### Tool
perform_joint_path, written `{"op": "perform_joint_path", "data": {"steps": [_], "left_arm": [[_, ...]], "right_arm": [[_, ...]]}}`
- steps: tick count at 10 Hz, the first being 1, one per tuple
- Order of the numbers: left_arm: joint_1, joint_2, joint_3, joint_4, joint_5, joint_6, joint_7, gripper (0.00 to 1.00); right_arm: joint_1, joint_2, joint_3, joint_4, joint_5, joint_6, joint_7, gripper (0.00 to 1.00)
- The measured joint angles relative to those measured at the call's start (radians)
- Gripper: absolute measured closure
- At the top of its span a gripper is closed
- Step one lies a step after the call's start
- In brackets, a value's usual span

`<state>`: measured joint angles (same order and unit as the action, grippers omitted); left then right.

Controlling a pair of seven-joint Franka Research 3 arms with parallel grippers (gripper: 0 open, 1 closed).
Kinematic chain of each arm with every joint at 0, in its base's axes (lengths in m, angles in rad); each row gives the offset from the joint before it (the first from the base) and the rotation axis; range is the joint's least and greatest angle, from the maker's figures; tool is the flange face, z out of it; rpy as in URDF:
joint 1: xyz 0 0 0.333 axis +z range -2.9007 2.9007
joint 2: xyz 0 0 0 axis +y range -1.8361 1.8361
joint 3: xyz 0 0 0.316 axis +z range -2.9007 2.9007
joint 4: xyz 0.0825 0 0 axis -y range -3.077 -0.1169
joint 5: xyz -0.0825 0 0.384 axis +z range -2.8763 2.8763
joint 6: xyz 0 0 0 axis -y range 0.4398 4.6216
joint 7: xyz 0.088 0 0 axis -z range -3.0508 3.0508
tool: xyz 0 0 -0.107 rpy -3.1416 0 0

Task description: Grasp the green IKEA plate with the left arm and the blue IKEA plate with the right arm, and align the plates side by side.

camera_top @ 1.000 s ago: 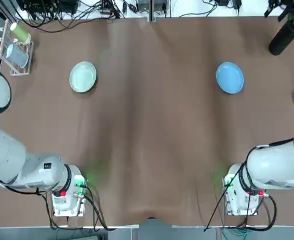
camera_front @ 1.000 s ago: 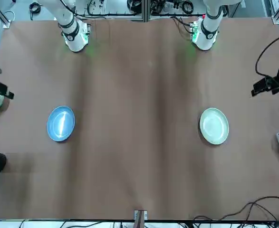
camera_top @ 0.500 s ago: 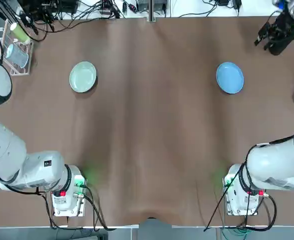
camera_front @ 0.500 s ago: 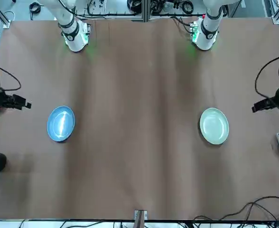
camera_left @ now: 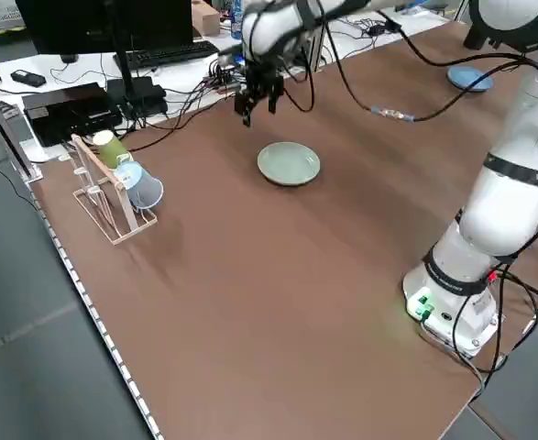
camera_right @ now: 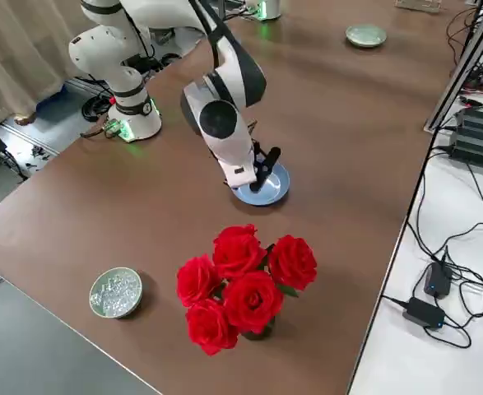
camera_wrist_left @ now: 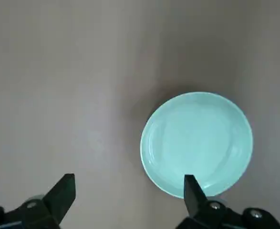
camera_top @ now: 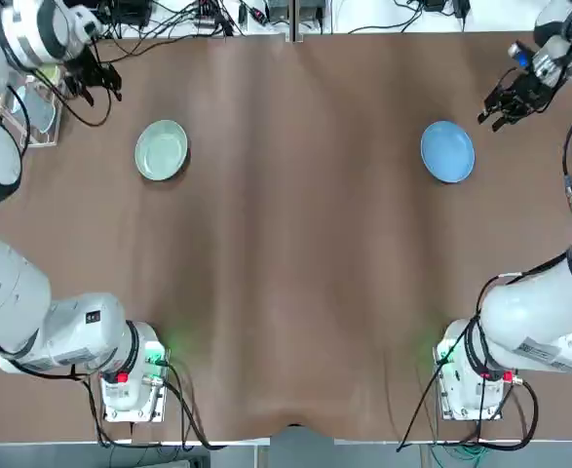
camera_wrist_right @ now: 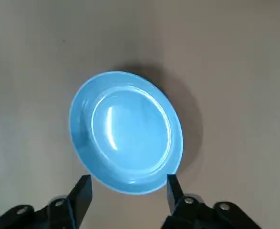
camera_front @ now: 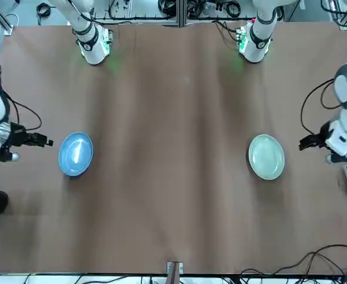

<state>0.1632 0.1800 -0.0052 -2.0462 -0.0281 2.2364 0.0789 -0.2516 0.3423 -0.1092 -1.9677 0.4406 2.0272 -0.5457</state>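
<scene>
The green plate (camera_top: 161, 150) and the blue plate (camera_top: 447, 151) lie well apart on the brown tabletop (camera_top: 295, 253); the left tool (camera_wrist_left: 130, 175) hangs near the green one, fingers apart, and the right tool (camera_wrist_right: 129, 176) hangs near the blue one, its fingers also apart and holding nothing

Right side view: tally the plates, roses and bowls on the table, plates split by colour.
Blue plate: 1
Pale green plate: 1
Red roses: 5
Bowl: 1
Total: 8
</scene>
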Motion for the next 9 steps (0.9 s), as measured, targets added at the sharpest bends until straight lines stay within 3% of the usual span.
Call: {"op": "perform_joint_path", "data": {"steps": [3, 9], "left_arm": [[-0.001, 0.025, -0.004, -0.102, 0.000, 0.079, 0.002, 0.00], [-0.009, 0.182, -0.029, -0.066, 0.000, 0.150, 0.002, 0.00]], "right_arm": [[-0.005, 0.081, 0.000, -0.010, 0.021, 0.073, -0.100, 0.31], [-0.014, 0.176, -0.002, -0.010, 0.096, 0.123, -0.148, 0.33]]}}
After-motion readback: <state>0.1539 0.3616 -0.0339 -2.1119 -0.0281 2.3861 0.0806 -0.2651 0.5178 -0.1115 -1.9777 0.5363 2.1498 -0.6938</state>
